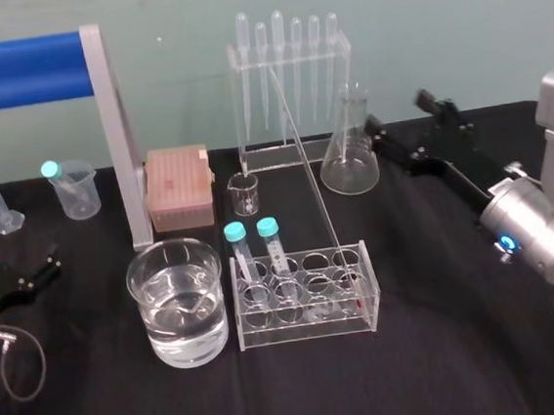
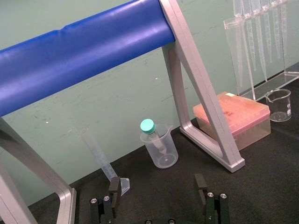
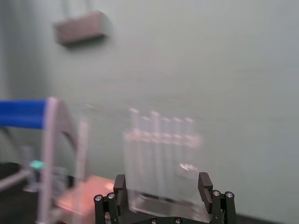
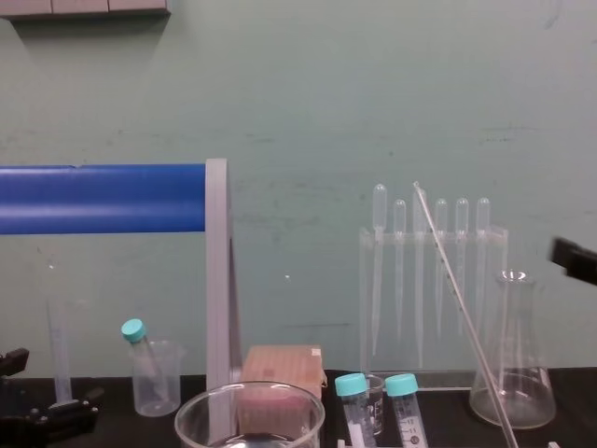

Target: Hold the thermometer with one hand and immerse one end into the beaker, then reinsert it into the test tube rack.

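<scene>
Snapping the thermometer (image 1: pixel 308 170) looks like the main risk. It is a thin glass rod leaning steeply out of a hole near the right end of the test tube rack (image 1: pixel 308 330), with its top tilted back toward the pipette stand (image 1: pixel 289 79). A grip that closes off-centre, or pulls sideways rather than along the rod, could lever it against the hole, crack it or tip the rack. The conical flask (image 1: pixel 349 161) stands between it and the right end effector (image 3: pixel 162 183), so a straight sweep in could knock the flask over. The beaker (image 1: pixel 171 244), part full of water, sits just left of the rack on the surface (image 1: pixel 450 367). The right end effector hangs beside the flask, fingers spread wide, gripping nothing. The left end effector (image 2: pixel 158 187) lies parked at the surface's left side, likewise spread and empty
</scene>
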Controlling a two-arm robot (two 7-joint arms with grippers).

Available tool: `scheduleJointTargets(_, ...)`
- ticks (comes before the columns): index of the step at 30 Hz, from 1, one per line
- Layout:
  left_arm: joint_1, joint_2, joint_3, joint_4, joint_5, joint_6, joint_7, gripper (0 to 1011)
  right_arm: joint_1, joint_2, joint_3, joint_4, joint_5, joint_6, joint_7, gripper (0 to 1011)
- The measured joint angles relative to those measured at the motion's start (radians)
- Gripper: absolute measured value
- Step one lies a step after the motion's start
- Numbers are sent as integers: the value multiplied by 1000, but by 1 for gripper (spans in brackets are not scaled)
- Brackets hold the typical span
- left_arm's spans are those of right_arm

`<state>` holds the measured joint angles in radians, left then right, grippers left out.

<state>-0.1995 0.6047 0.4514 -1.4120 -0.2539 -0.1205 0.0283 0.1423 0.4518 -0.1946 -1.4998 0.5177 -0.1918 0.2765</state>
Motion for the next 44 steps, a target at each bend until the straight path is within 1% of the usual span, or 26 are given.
scheduleJointTargets(2,0,0,0,0,0,0,0,1008,-13,2,10,-13,-20,26,-42,1002)
scheduleJointTargets(3,0,0,0,0,0,0,0,1008,-22,2,16,-20,-33,56,-69,1002)
scheduleJointTargets(7,0,0,0,0,0,0,0,1008,-30,-3,20,-19,-49,118,-102,1002)
scheduleJointTargets(10,0,0,0,0,0,0,0,1008,-30,-15,18,0,-53,148,-106,1002)
scheduleJointTargets(16,0,0,0,0,0,0,0,1008,-25,-47,17,51,-42,156,-78,1002)
scheduleJointTargets(23,0,0,0,0,0,0,0,1008,-20,-67,24,72,-37,171,-48,1002)
scheduleJointTargets(44,0,0,0,0,0,0,0,1008,-21,-66,23,72,-35,168,-48,1002)
